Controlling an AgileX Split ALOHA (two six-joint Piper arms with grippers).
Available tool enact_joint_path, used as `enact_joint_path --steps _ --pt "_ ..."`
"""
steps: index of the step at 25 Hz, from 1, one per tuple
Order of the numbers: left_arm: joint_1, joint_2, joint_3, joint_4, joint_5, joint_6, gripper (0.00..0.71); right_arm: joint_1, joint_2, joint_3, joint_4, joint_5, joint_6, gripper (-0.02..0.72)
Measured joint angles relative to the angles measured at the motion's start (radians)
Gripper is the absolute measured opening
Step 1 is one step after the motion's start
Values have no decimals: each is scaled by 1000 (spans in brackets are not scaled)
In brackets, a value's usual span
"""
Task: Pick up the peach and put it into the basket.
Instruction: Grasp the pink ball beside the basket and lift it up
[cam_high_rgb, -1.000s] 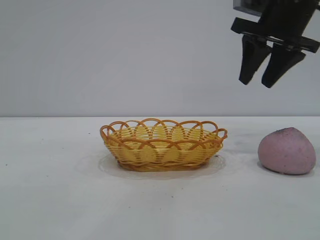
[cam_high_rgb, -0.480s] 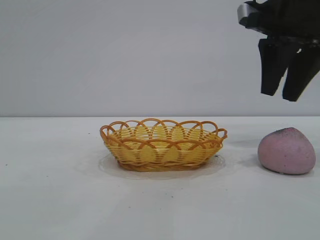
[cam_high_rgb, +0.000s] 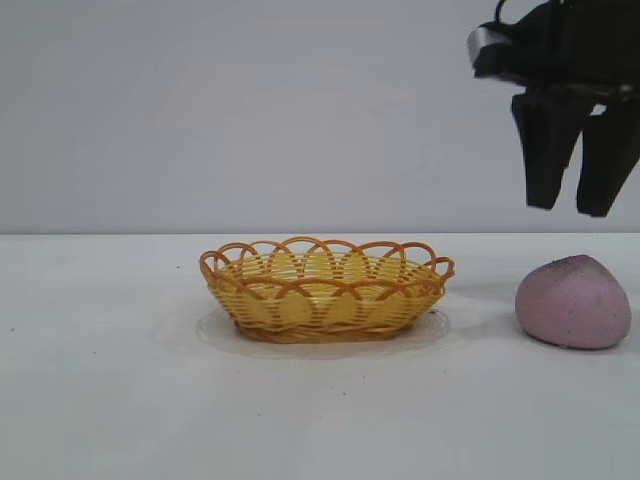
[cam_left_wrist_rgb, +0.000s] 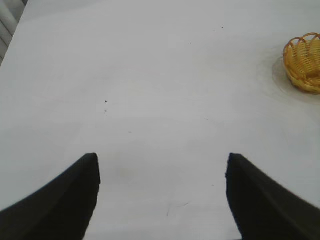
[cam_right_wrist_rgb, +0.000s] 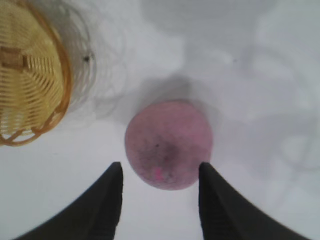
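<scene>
The dusty-pink peach (cam_high_rgb: 573, 303) rests on the white table at the right, its darker top up; the right wrist view shows the peach (cam_right_wrist_rgb: 168, 144) from above. My right gripper (cam_high_rgb: 572, 208) hangs open straight above it, fingers pointing down, well clear of the fruit. Seen from its own camera, the right gripper (cam_right_wrist_rgb: 160, 171) holds nothing, with the peach lying below and between its fingers. The yellow wicker basket (cam_high_rgb: 325, 290) with an orange looped rim stands mid-table, to the peach's left. My left gripper (cam_left_wrist_rgb: 162, 162) is open over bare table, far from the basket (cam_left_wrist_rgb: 303, 62).
A plain white table (cam_high_rgb: 120, 400) runs under everything, with a pale wall behind. A gap of bare table separates the basket from the peach.
My right gripper has moved rightward and slightly down, and turned to point straight down over the peach. Peach and basket have not moved.
</scene>
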Motion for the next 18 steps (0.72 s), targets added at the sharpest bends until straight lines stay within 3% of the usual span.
enact_joint_path --steps 1,2,6,8,9,15,18 --pt "0 0 0 0 0 0 470 0 9 2 -2 -7 0 275" --pt "0 0 0 0 0 0 470 0 20 2 -2 -15 0 275" --pt "0 0 0 0 0 0 470 0 54 2 -2 -29 -8 89" --pt "0 0 0 0 0 0 470 0 54 2 -2 -29 -24 55" --pt "0 0 0 0 0 0 470 0 54 -3 -4 -27 -25 0" --pt "0 0 0 0 0 0 470 0 -9 -77 -5 13 -34 0" --pt "0 0 0 0 0 0 470 2 -55 -145 28 36 -34 0"
